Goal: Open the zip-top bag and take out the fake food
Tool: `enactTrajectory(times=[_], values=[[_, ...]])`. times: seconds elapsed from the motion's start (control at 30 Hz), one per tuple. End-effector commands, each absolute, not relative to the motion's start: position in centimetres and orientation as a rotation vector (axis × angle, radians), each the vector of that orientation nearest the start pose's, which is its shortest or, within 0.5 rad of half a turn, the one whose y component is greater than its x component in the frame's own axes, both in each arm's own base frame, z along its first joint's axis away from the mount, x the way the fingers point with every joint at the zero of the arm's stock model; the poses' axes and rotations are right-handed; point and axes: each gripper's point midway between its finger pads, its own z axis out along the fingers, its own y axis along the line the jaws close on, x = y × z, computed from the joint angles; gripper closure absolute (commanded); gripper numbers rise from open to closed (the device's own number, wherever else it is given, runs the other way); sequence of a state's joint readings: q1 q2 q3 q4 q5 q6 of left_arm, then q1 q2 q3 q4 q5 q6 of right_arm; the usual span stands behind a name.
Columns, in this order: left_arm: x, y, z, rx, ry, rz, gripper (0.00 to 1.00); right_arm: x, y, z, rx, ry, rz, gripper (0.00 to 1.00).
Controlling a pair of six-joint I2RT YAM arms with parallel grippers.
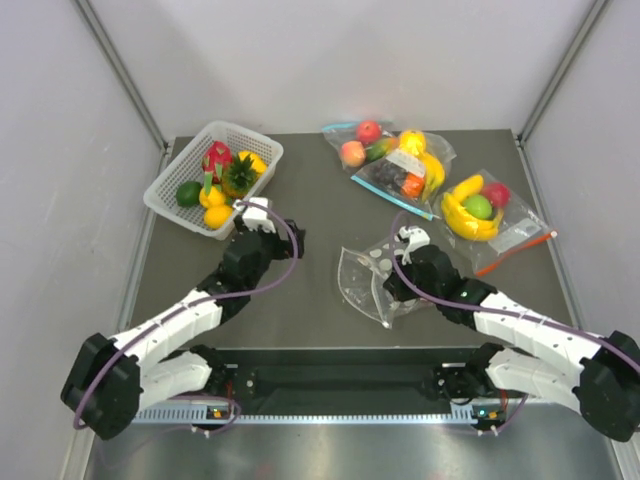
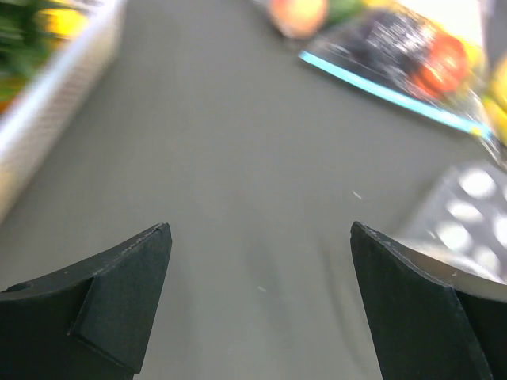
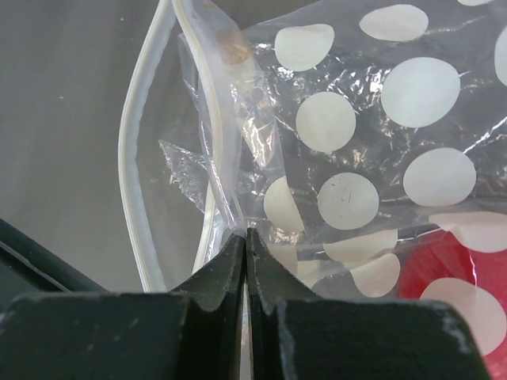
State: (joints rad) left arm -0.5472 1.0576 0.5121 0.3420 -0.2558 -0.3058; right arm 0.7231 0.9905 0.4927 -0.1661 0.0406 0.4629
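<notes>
**Bag open, most of the fruit out, one red piece apparently left inside.**
The zip-top bag [image 1: 360, 272] lies right of the tabletop's [image 1: 300, 300] middle, toward the near edge. Its zip rim is parted and its film is pinched in the clenched right gripper [image 3: 247, 233]. A red shape [image 3: 463, 265] shows through the dots. The pineapple [image 1: 238, 176] and a yellow fruit [image 1: 217, 213] sit in the basket [image 1: 165, 195] at the far-left corner, while the left gripper [image 2: 260, 228] hangs spread wide over open tabletop, empty. Bare tabletop between basket and bag gives free passage, while two filled bags [image 1: 400, 165] crowd the far-right corner.

Left arm [image 1: 165, 325], right arm [image 1: 530, 335]: white links, black joints, purple cables [image 1: 296, 243]; fingers [image 2: 119, 293] matte black, wedge-shaped.
</notes>
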Motion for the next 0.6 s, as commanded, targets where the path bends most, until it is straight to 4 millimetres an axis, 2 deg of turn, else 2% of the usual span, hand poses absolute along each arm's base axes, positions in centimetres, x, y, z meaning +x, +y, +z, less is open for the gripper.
enactTrajectory(times=[0.0, 0.2, 0.27, 0.37, 0.53, 0.57], values=[[31.4, -19.1, 18.4, 0.098, 1.755, -0.392, 0.01, 23.1, 22.2, 12.1, -0.282, 2.173, 0.675, 1.00], [28.4, -25.6, 18.4, 0.250, 1.767, -0.495, 0.01, 23.6, 22.5, 12.5, -0.306, 2.165, 0.663, 1.00], [27.9, -26.7, 18.3, 0.256, 1.752, -0.543, 0.01, 23.6, 22.5, 12.6, -0.316, 2.167, 0.658, 1.00], [27.6, -28.1, 16.4, 0.289, 1.782, -0.592, 0.01, 23.5, 22.4, 13.1, -0.315, 2.160, 0.661, 1.00], [26.5, -31.0, 16.3, 0.348, 1.754, -0.733, 0.01, 23.2, 21.8, 13.5, -0.287, 2.148, 0.655, 1.00], [26.2, -31.5, 15.5, 0.369, 1.769, -0.741, 0.01, 23.2, 21.7, 13.5, -0.283, 2.145, 0.654, 1.00]])
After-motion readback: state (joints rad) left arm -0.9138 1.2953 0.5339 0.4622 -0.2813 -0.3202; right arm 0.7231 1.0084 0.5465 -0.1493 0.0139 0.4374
